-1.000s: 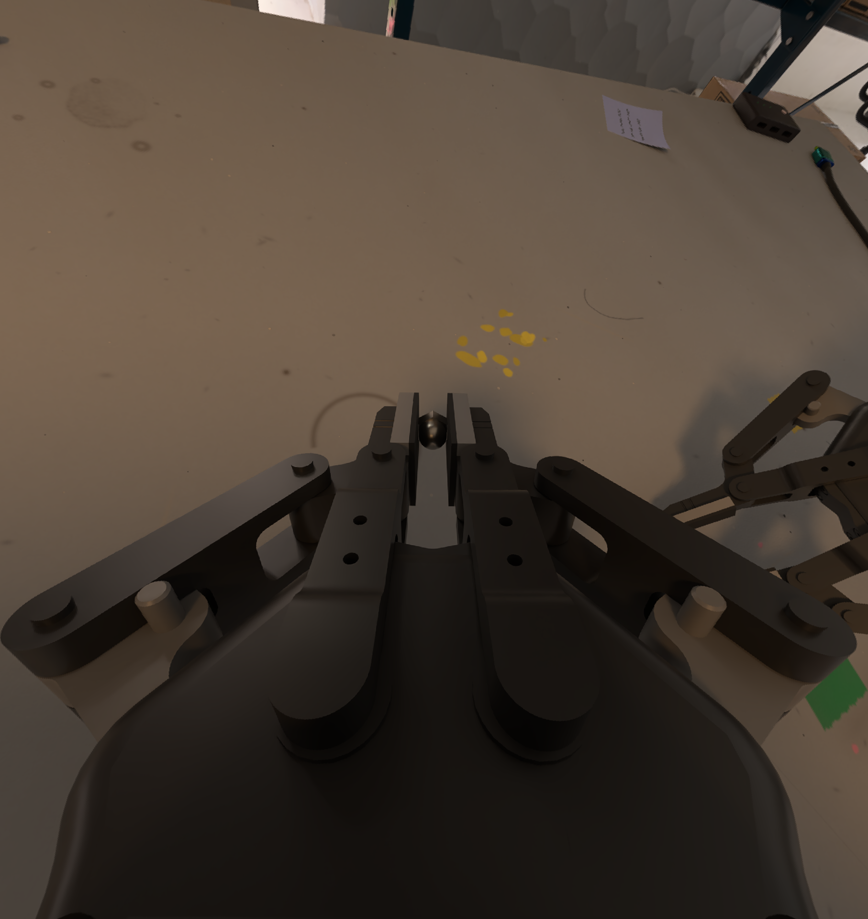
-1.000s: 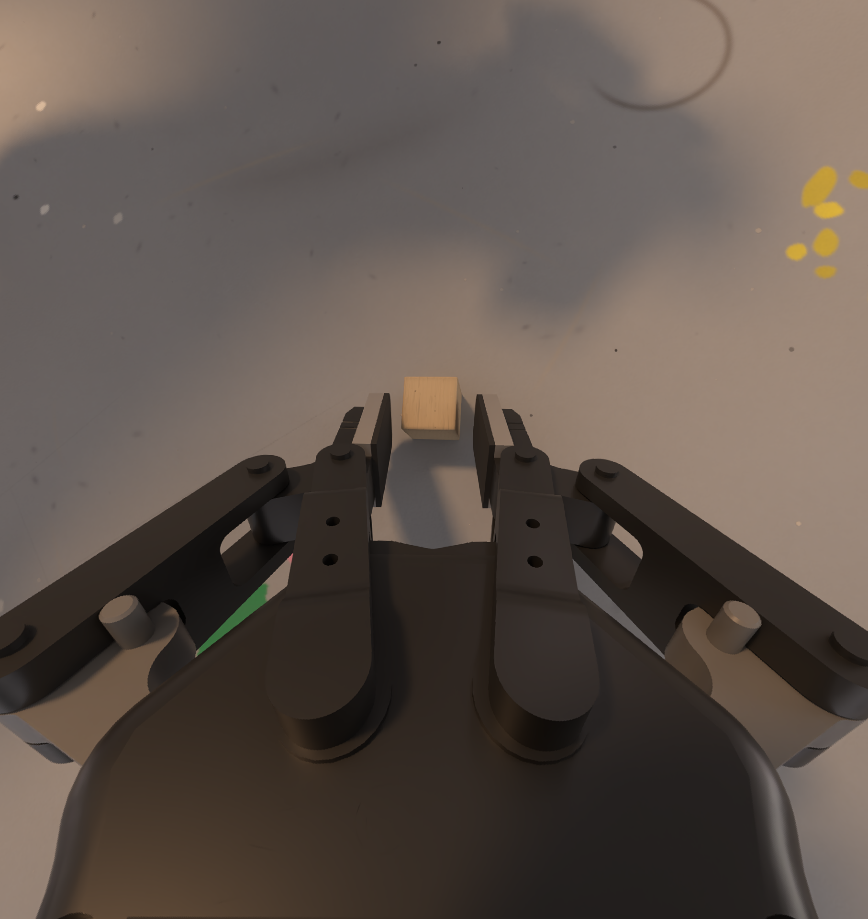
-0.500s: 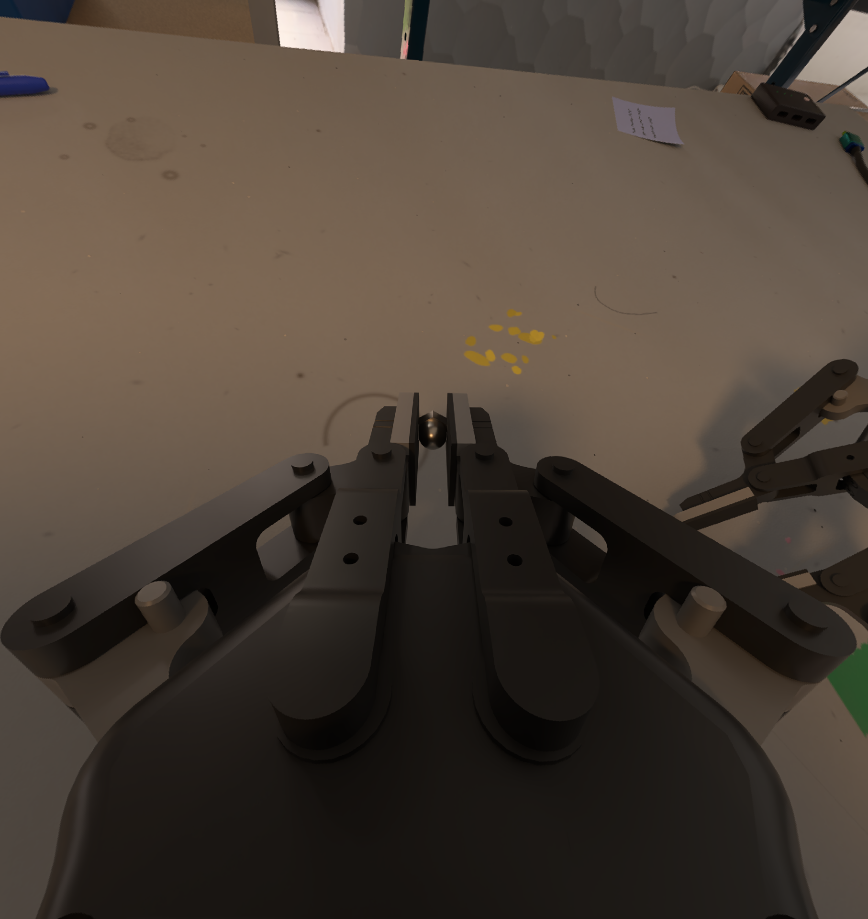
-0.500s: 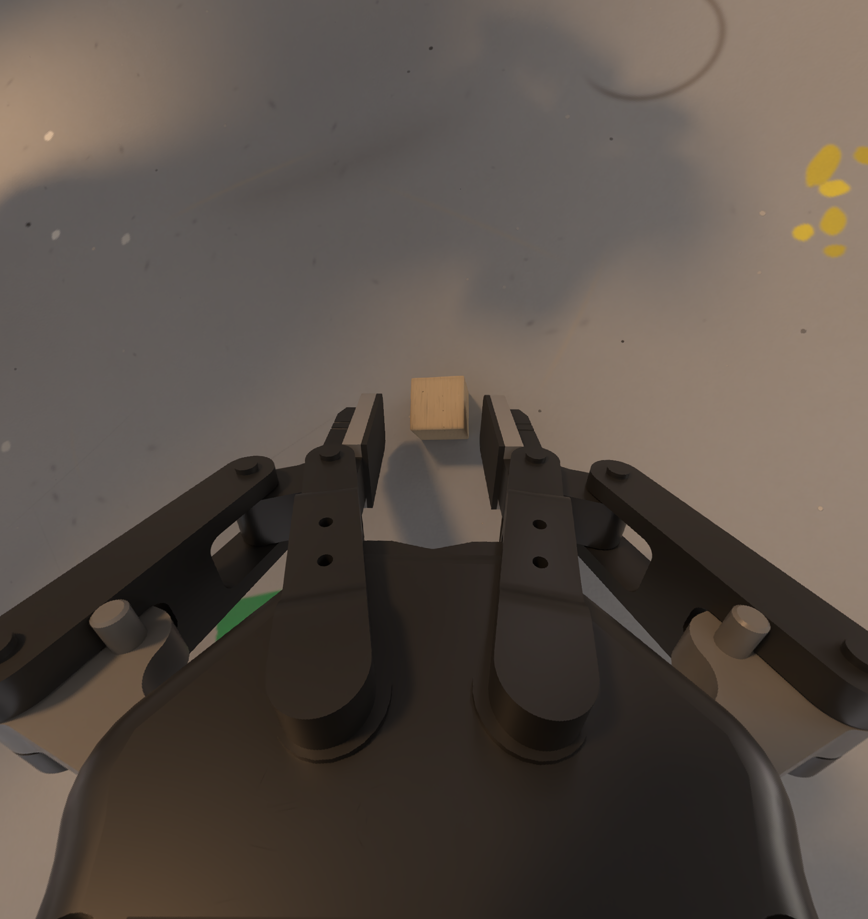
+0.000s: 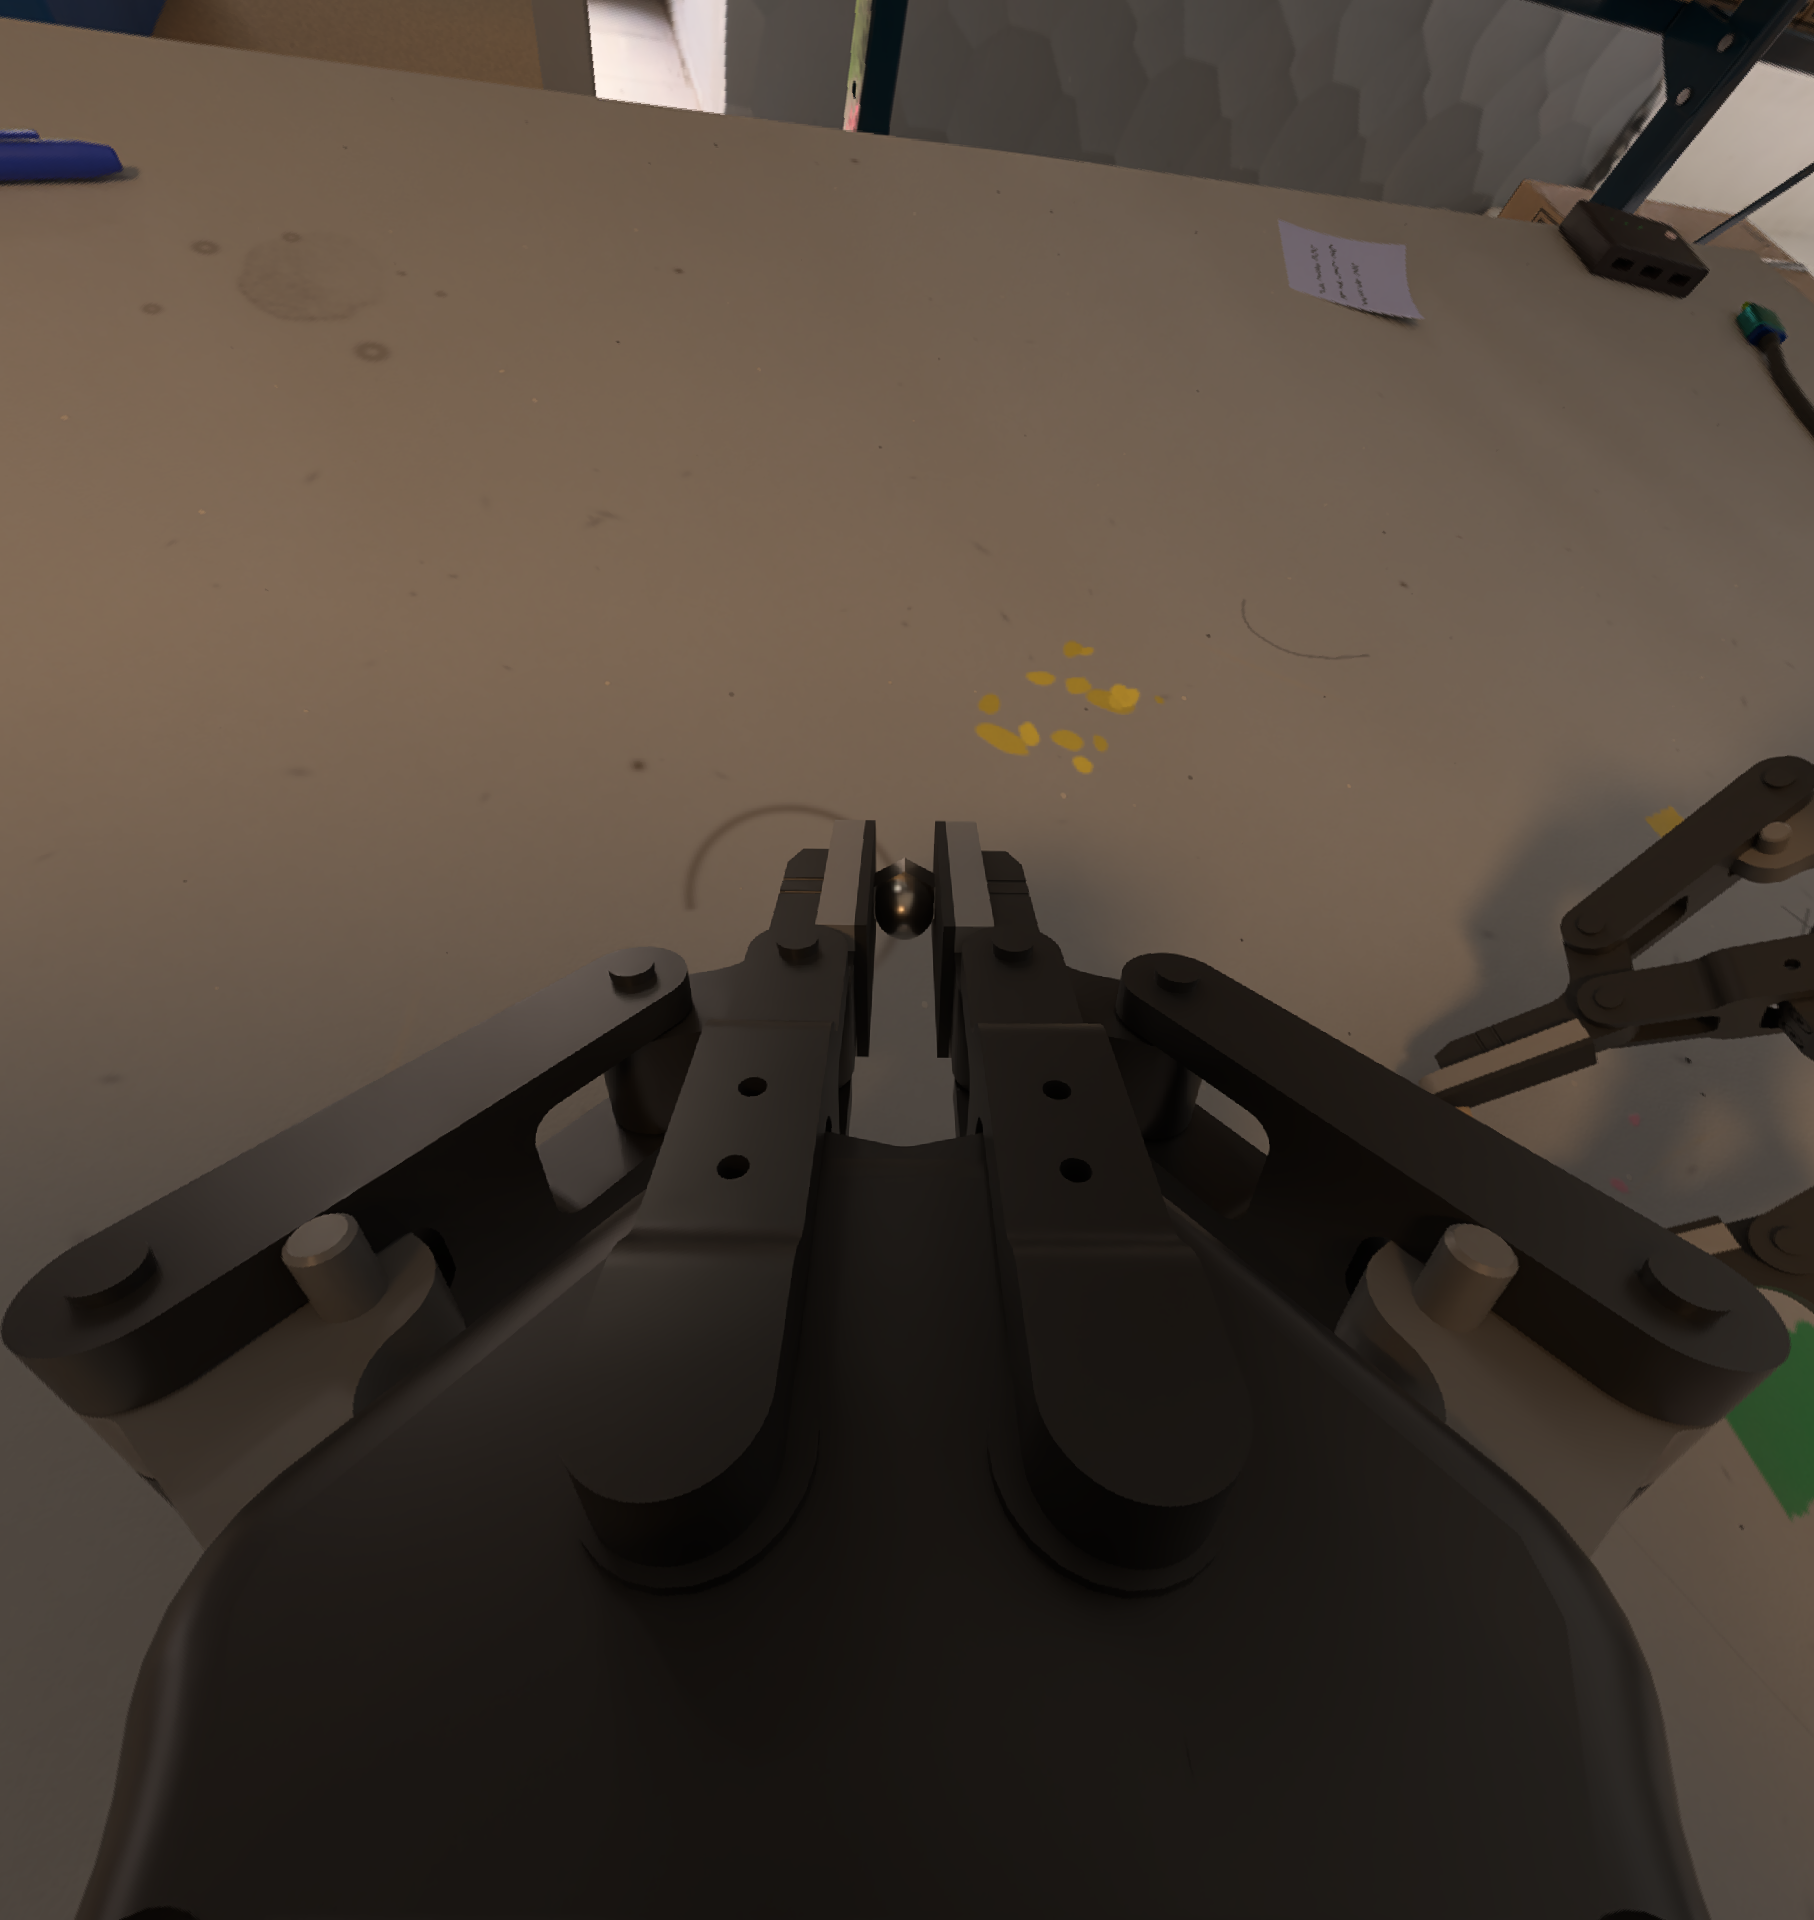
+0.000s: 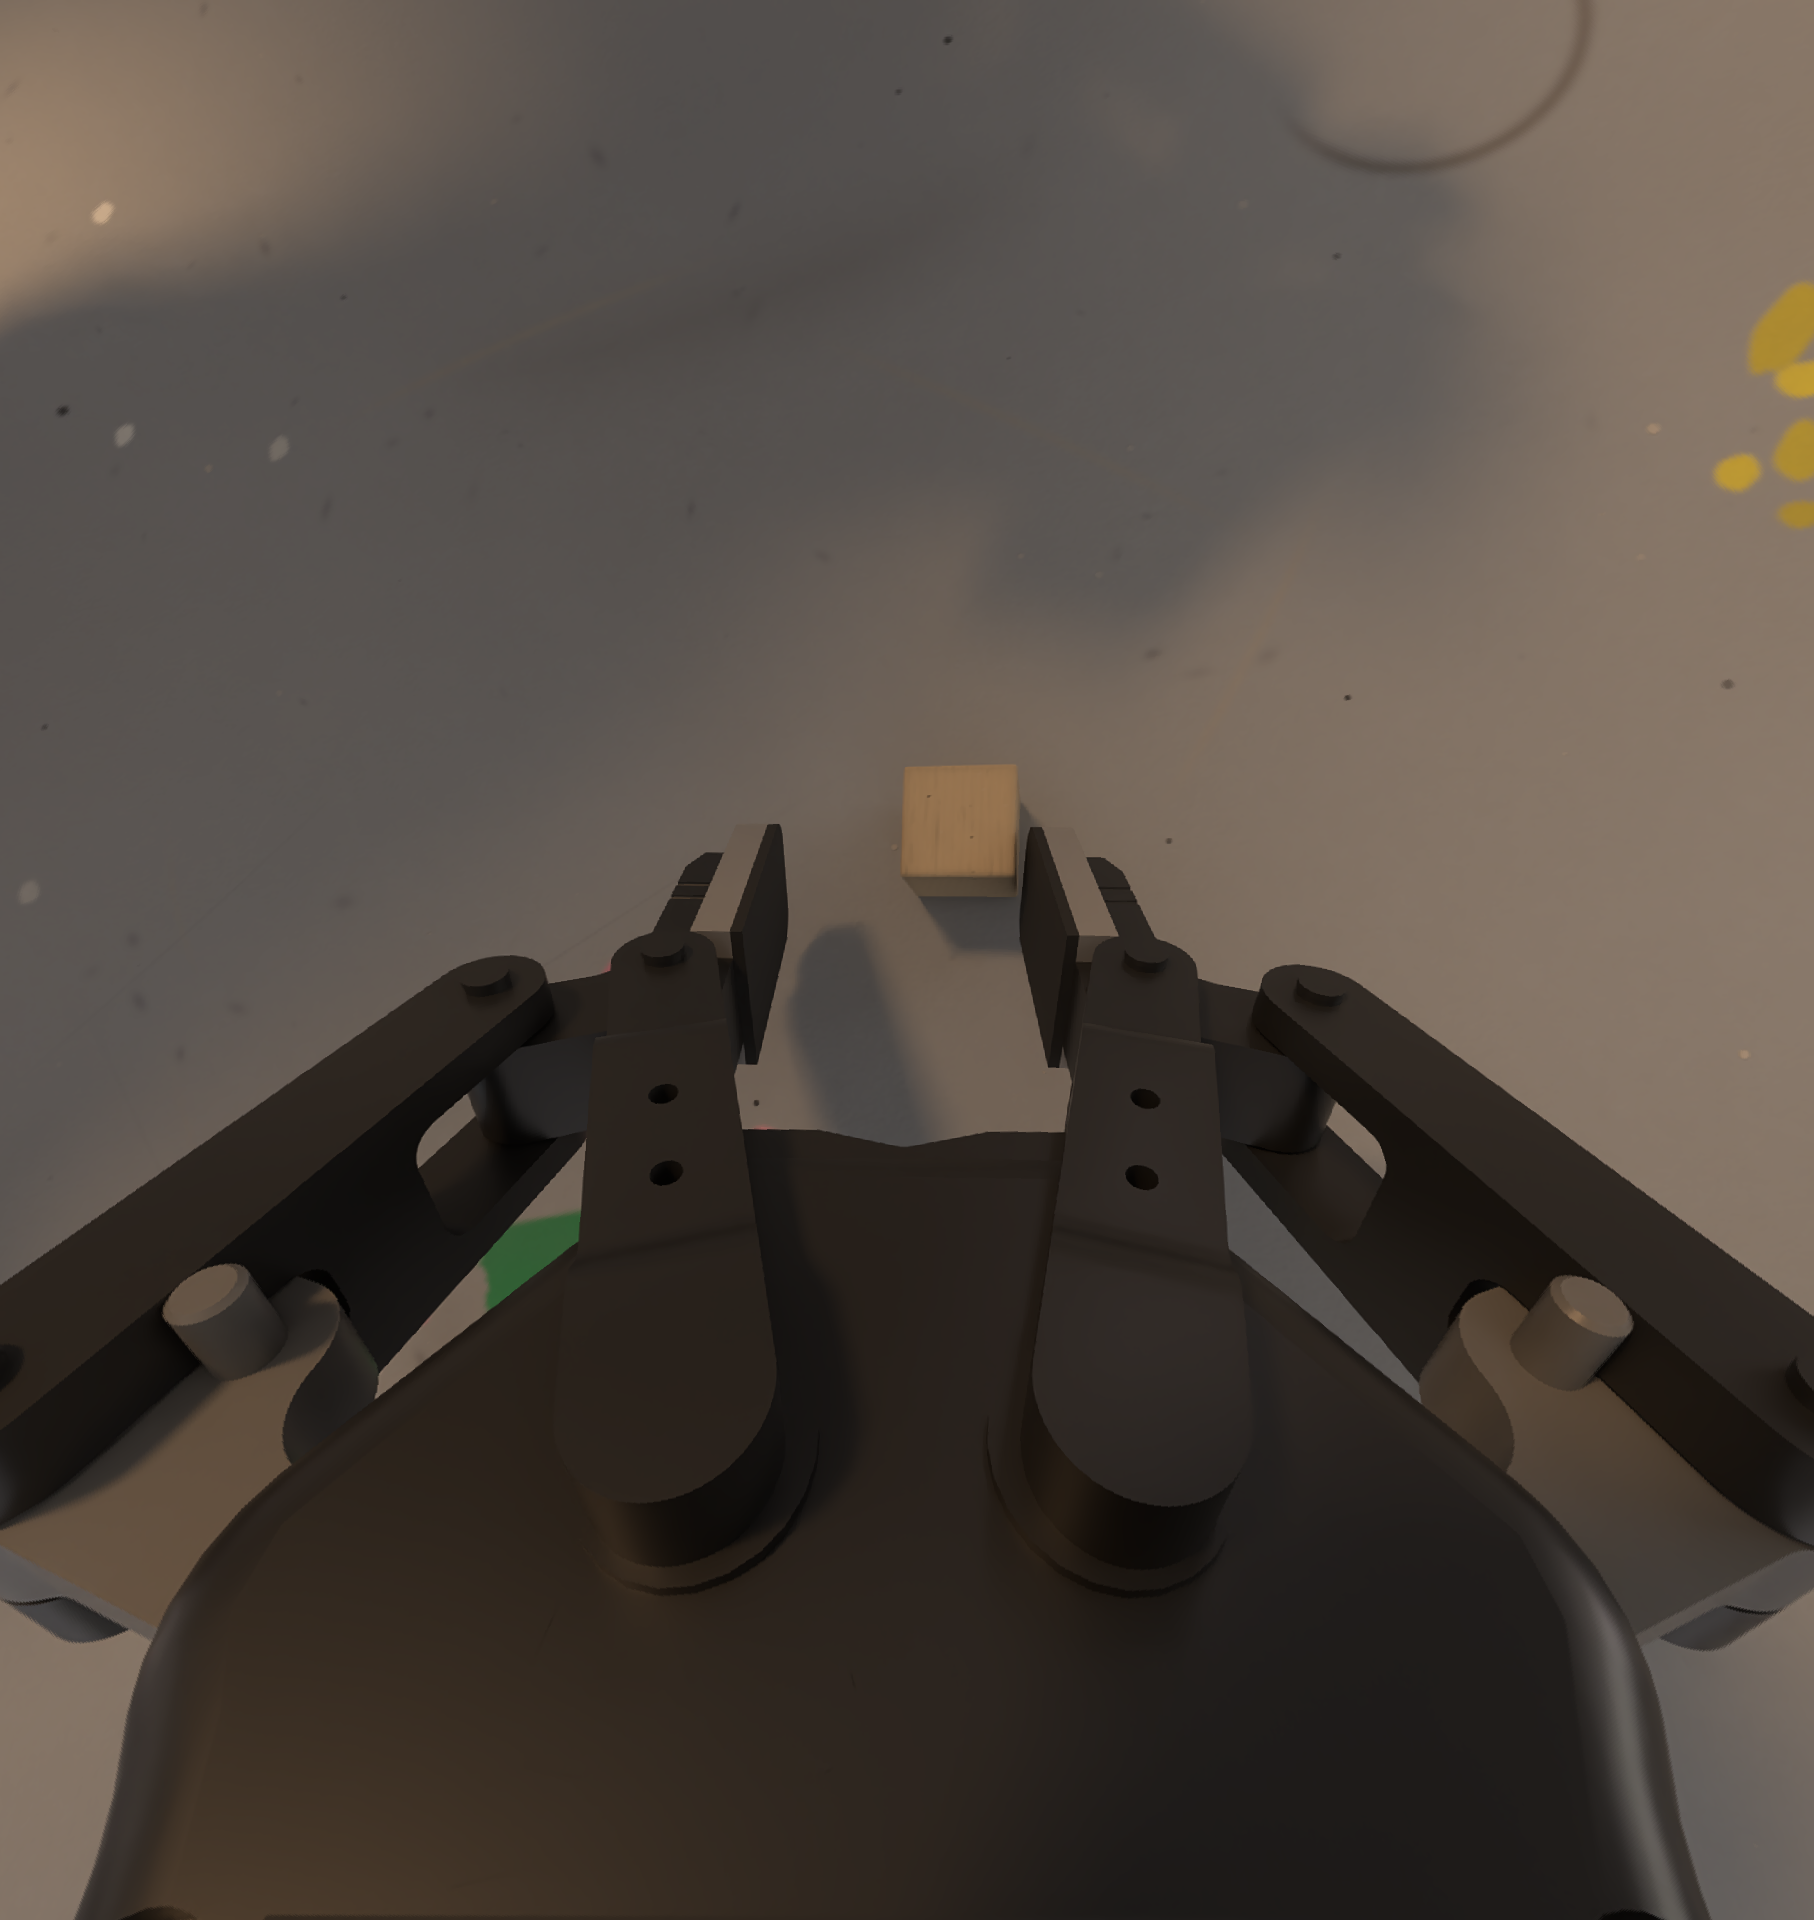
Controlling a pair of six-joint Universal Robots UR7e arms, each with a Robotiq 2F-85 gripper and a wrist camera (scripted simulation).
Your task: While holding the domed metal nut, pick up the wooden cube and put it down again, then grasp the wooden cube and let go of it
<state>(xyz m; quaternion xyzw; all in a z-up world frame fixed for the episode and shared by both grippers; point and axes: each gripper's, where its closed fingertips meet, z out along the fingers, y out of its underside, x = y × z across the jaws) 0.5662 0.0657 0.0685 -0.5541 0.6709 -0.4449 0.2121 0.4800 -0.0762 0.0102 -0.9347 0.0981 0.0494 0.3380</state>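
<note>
A: Left end effector [image 5: 904,883] was clamped on the domed nut [image 5: 902,902], held clear above the table [image 5: 570,520]. The nut sat near the fingertips, dome catching light.

B: And the right?

A: Right end effector [image 6: 903,904] was spread wide, nothing in it. The wooden cube [image 6: 959,829] rested flat on the table, just ahead of the tips and off-centre, close beside the right-hand finger [image 6: 1048,935], with a clear gap to the other. No contact I could confirm.

B: Which step, do you reckon?

A: Couldn't tell whether this was a release or an approach. For a good grasp I'd shift sideways to centre the cube, reach forward so the pads cover its side faces, then close squarely. Otherwise the near finger would shove it first.

B: Risk on the left side?

A: Only slackening. Keep that grip steady and the arm out of the way.
</note>
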